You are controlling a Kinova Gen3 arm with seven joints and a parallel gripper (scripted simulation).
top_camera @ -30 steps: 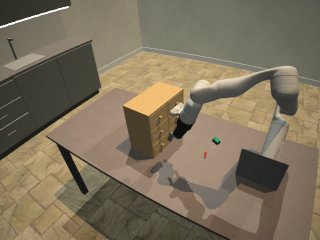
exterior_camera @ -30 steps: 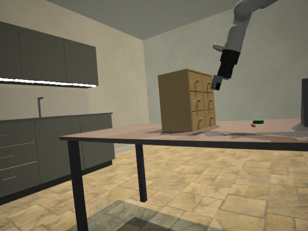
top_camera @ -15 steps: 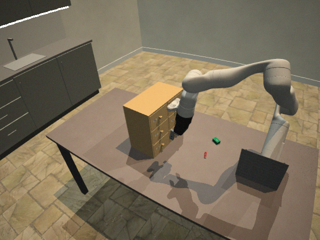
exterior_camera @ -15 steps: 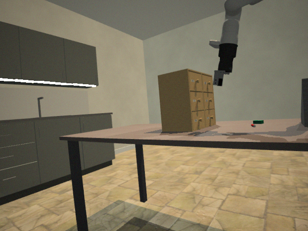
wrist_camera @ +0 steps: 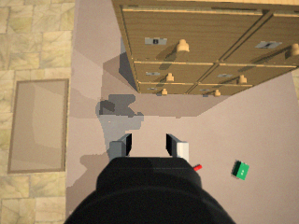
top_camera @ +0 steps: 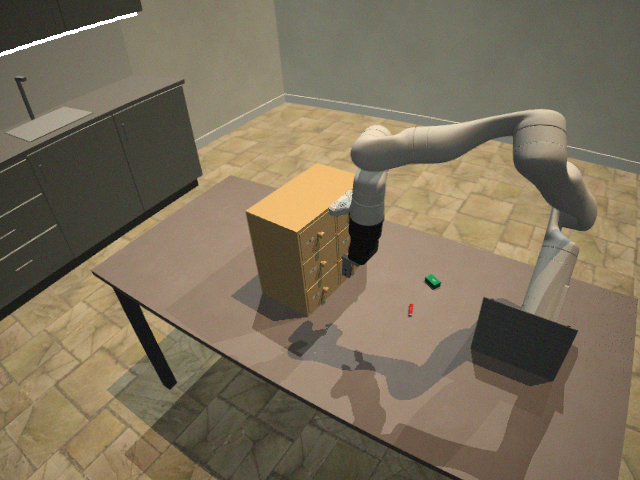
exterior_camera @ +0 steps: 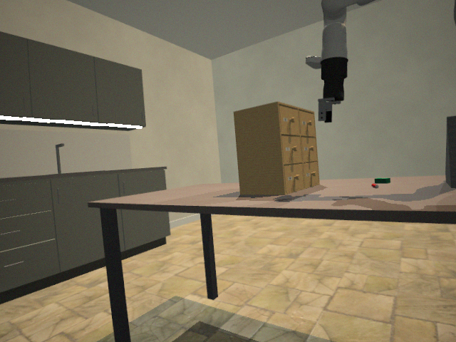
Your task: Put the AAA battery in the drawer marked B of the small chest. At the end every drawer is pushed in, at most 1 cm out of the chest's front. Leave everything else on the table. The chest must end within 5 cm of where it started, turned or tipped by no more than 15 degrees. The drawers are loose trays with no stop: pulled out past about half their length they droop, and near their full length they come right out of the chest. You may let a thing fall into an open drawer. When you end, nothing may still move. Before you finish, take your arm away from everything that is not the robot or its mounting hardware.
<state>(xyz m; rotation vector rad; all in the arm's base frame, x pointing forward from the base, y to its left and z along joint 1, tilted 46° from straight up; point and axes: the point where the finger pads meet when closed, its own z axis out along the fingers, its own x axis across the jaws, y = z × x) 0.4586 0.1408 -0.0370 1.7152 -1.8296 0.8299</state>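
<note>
Pincer (top_camera: 354, 267) (exterior_camera: 325, 110) (wrist_camera: 149, 141) spread wide, nothing between the fingers, pointing down, up in the air in front of the chest (top_camera: 279, 267) (exterior_camera: 258, 150) (wrist_camera: 234, 35). Close to the drawer fronts, so a sideways or forward swing while lowering could catch a knob, e.g. the upper knob (top_camera: 321, 235) (exterior_camera: 291, 120) (wrist_camera: 182, 46), and drag a drawer out or shove the chest off its spot. All drawers look pushed in. Labels too small to read, can't tell which is B; wrong pick = battery in wrong drawer.

AAA battery, presumably the small red cylinder (top_camera: 410, 310) (exterior_camera: 374, 185) (wrist_camera: 197, 167), lies on the table (top_camera: 206, 232) (exterior_camera: 177, 194) (wrist_camera: 262, 131), out from the chest, not yet picked. It's slim and round: an off-centre close would likely roll it or pinch only an end. Green box (top_camera: 433, 281) (exterior_camera: 382, 180) (wrist_camera: 242, 171) sits near it, apart; a wide finger coming down skewed could nudge it, and it has to stay on the table.

Further on: drawer still needs opening. Too long a pull makes the loose tray droop or drop out; too short a gap and the battery lands on the rim and bounces off. Hard push to close could slide the chest.

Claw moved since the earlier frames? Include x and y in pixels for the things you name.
Yes. In the exterior view, the claw (top_camera: 353, 267) (exterior_camera: 325, 115) (wrist_camera: 149, 141) now hangs farther right of the chest (top_camera: 279, 258) (exterior_camera: 259, 154) (wrist_camera: 210, 28) than 1.0 s ago, and more upright.
</note>
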